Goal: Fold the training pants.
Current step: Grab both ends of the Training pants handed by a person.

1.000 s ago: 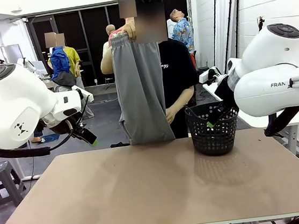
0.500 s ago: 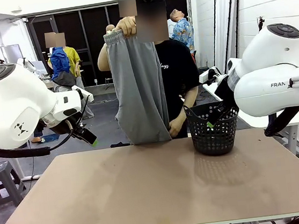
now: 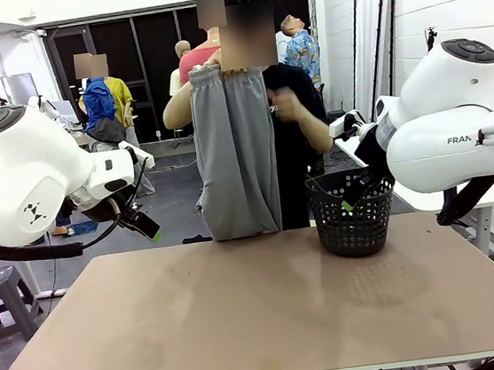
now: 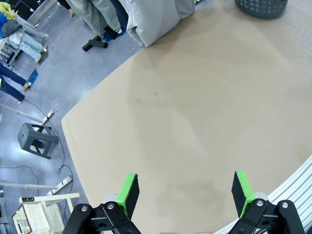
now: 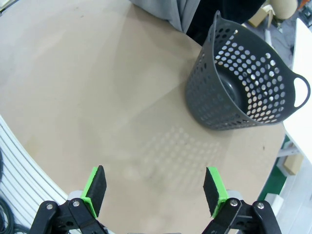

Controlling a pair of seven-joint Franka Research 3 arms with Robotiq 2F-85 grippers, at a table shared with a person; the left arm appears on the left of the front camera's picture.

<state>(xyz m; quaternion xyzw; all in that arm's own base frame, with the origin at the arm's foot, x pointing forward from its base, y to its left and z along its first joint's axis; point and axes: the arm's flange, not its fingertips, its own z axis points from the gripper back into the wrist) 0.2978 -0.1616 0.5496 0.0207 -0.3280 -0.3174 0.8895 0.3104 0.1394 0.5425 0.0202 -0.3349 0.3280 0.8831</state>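
At the left, the left gripper (image 4: 185, 192) hung above its side of the table (image 3: 243, 310), green pads set wide apart with nothing between them and bare tabletop below. That reads as a waiting pose, with the middle of the table free for cloth to be laid down. At the far edge, a little left of centre, the person held the training pants (image 3: 234, 151) up in the air by the gathered waistband at shoulder height. The grey cloth hung straight down in a narrow column, its lower end about level with the table's far edge. Hanging them that way likely let the fabric drop smooth before it was spread. Whether the hem touched the table could not be told. One hand (image 3: 286, 105) was at chest height just beside the pants' edge; the grip at the waistband was hard to make out. Right of the pants, the black mesh basket (image 3: 353, 213) stood upright and empty near the far right of the table, clear of the middle. At the right, the right gripper (image 5: 155, 187) hovered near the basket, its fingers spread and holding nothing. The folding itself looked not yet begun.
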